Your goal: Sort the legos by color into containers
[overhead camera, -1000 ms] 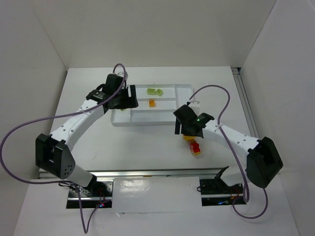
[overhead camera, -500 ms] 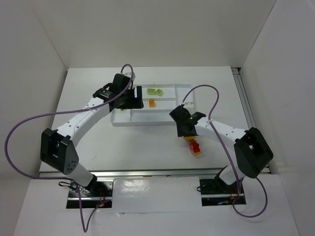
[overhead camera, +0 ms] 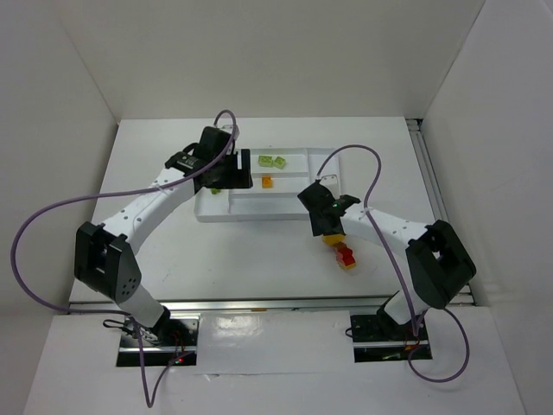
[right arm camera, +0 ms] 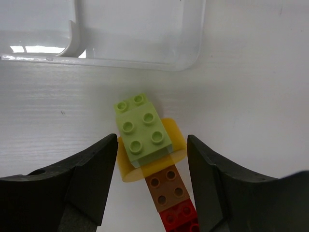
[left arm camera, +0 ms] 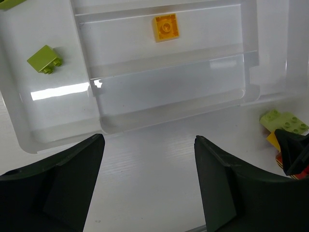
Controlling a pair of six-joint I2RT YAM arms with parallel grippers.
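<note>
We're mid-pick: right fingers (right arm camera: 89, 169) flank the lime lego (right arm camera: 142, 129) atop a yellow piece (right arm camera: 169, 145) on the desk (right arm camera: 48, 106) near the tray (right arm camera: 145, 64), clamp unclear, left fingers (left arm camera: 67, 169) apart, empty; next it likely needs clamping and lifting to the greens.
</note>
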